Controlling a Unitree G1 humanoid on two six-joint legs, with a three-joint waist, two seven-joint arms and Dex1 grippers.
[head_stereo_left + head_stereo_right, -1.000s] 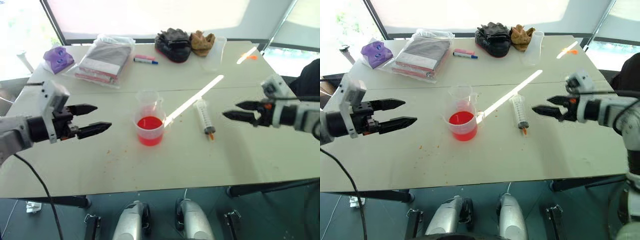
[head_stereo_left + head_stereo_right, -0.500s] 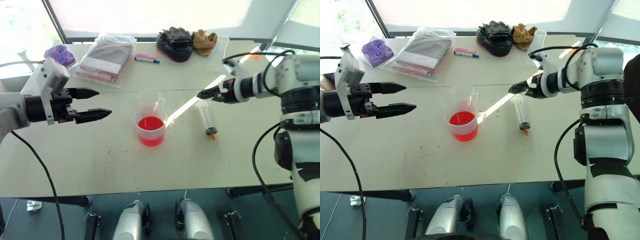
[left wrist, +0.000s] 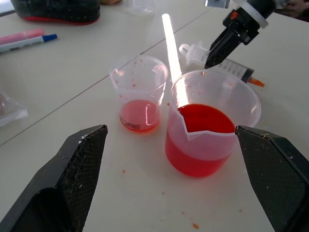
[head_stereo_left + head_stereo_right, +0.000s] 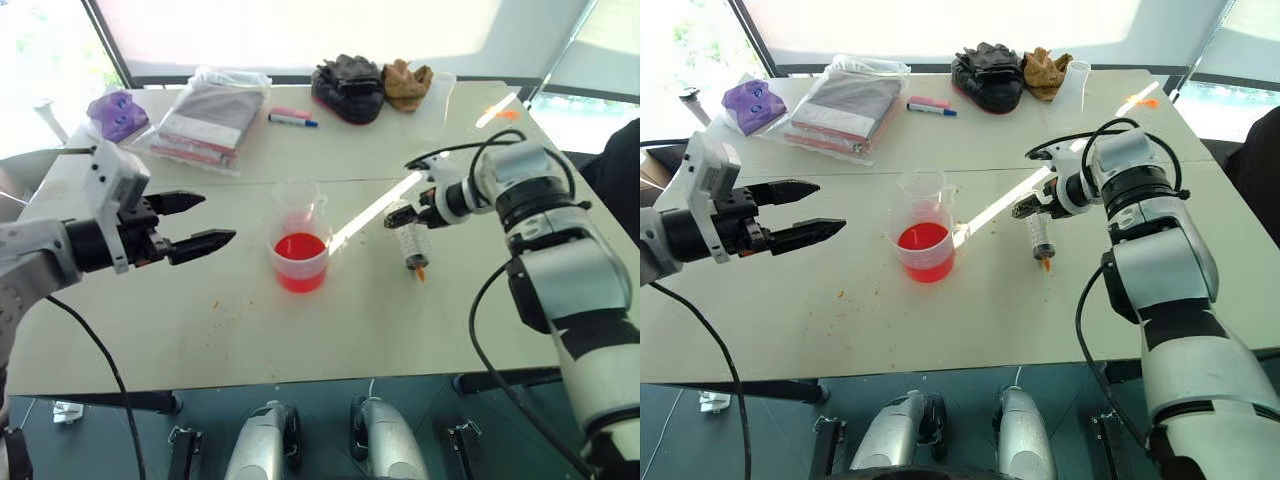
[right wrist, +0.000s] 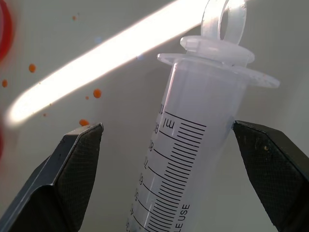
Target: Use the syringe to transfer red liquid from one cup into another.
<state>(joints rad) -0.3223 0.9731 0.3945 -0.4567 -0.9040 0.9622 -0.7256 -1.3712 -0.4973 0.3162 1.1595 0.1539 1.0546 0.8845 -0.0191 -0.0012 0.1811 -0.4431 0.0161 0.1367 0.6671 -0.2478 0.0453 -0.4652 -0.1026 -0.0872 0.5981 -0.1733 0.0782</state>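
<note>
The syringe (image 4: 410, 240) lies flat on the pale worktop (image 4: 300, 330), to the right of the two cups, with its orange tip toward the near edge and its plunger end toward the far side. The right gripper (image 4: 396, 217) is lowered over the plunger end with its two black fingers spread wide; in the right wrist view the barrel (image 5: 193, 159) with its printed scale lies between the fingers (image 5: 72, 169), and it is not clamped. One finger seems to be just at the barrel's flange, but I cannot tell if it touches.

The wide cup (image 4: 300, 258) stands near the middle of the worktop and holds the red liquid (image 4: 299, 248). The smaller, narrower cup (image 4: 296, 200) stands just behind it; in the left wrist view a shallow pool of red shows in its bottom (image 3: 139, 115). Small red drops are scattered on the worktop around the cups.

The left gripper (image 4: 205, 222) hangs above the worktop to the left of the cups, well apart from them, also with fingers wide apart and holding nothing.

At the far side lie a pink pen, a white pen with a blue cap, a plastic bag (image 4: 205, 120), a purple object (image 4: 117, 112) and dark gloves (image 4: 347, 88).
</note>
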